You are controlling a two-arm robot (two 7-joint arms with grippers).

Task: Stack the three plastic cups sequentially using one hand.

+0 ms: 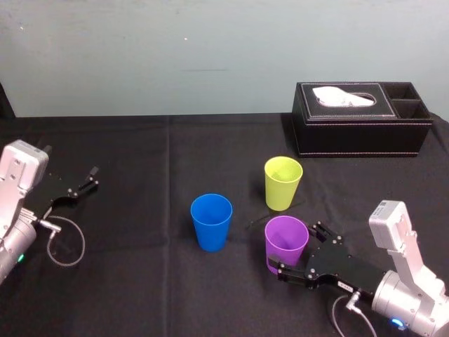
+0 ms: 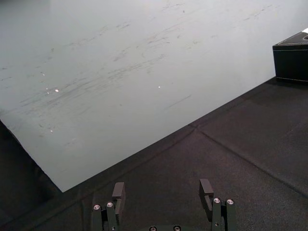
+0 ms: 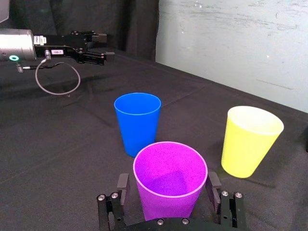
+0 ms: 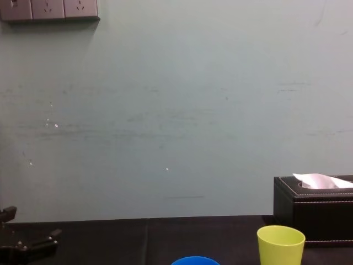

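From the head view I see three smooth, tapered plastic cups standing upright and apart on a black cloth-covered table, mouths open to the ceiling. The blue cup stands near the centre. The yellow-green cup is to its right and farther back. The purple cup is nearest me, just in front of the yellow-green one.

The right gripper reaches in low from the lower right, black with a light grey boxy wrist module, and its two fingers straddle the purple cup. The right wrist view adds what the head view cannot. The jaws are spread, with one finger close against the cup wall and a thin strip of cloth showing between the other finger and the cup, so it is not clamped. This view also looks down into the purple cup, showing its thin rim and flat bottom.

The left gripper is held above the cloth at the far left, well away from the cups, with a grey cable loop beside it. The left wrist view shows its fingers apart with nothing between them.

A black, stitched, leather-look tissue box sits at the back right, behind the yellow-green cup, with a white tissue poking from its slot. The chest view shows the rim of the blue cup, the top part of the yellow-green cup, and a row of wall sockets high on the scuffed pale wall. Something thin and black lies between the three cups.
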